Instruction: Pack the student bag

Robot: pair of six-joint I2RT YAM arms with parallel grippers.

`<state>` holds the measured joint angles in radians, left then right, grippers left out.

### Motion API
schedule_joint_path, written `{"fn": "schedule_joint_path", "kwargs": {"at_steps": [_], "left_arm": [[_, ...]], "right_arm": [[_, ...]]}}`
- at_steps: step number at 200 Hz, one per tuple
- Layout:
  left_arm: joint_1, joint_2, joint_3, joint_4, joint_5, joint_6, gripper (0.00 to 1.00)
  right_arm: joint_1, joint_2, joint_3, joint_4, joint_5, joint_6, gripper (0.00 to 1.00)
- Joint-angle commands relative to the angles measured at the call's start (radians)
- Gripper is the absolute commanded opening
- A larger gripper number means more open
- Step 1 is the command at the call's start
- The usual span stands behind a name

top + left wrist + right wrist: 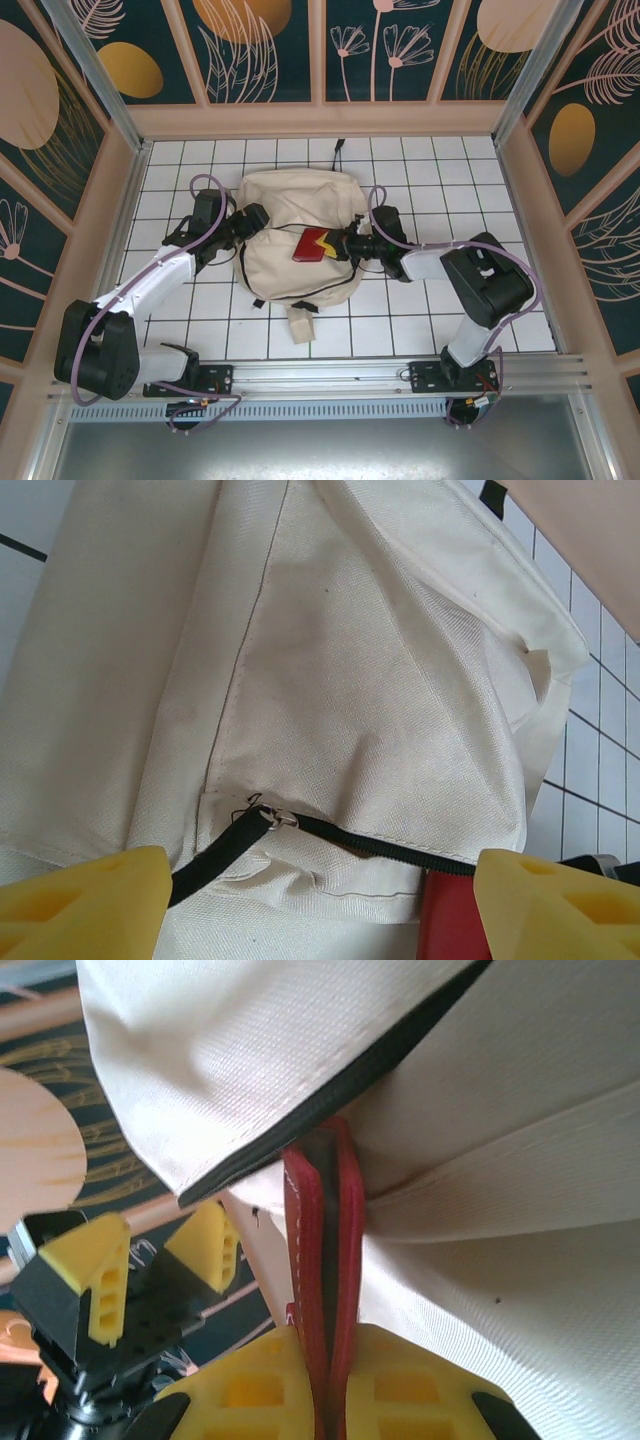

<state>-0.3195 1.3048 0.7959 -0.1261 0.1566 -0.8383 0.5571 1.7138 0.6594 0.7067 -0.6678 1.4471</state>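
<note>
Top view: the student bag [290, 275] lies mid-bench [420, 310] on white tiles, between the two hands. The left hand [251, 223] sits at the bag's left edge. The right hand [342, 243] is at its right side, closed on a flat red item [314, 245] that lies over the bag.

Left wrist view: the left hand's fingers stand wide apart, with bag fabric and the black zipper [380, 848] spanning the gap. Whether the pads touch the cloth is unclear.

Right wrist view: the right hand is clamped on the red item's edge, and the item's far end is close to the bag's dark-edged flap [300, 1090].
</note>
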Motion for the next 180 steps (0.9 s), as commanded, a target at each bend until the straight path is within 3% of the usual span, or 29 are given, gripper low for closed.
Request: {"fn": "schedule_joint_path", "kwargs": {"at_steps": [1,102,122,153,180], "left_arm": [[0.006,-0.015,-0.019,0.017,0.021,0.019,0.8],[0.006,-0.018,-0.042,0.029,0.055,0.016,0.8],[0.006,-0.023,-0.04,0.022,0.056,0.02,0.8],[0.006,-0.02,-0.034,0.013,0.048,0.034,0.81],[0.006,-0.011,-0.025,0.011,0.04,0.043,0.81]], "right_arm": [[-0.004,0.019,-0.026,0.165,0.13,0.136,0.05],[0.088,0.183,0.15,0.132,0.461,0.274,0.09],[0.107,0.201,0.18,0.105,0.447,0.283,0.22],[0.117,0.099,0.121,0.084,0.436,0.256,0.55],[0.116,-0.027,0.114,-0.15,0.417,0.142,0.61]]}}
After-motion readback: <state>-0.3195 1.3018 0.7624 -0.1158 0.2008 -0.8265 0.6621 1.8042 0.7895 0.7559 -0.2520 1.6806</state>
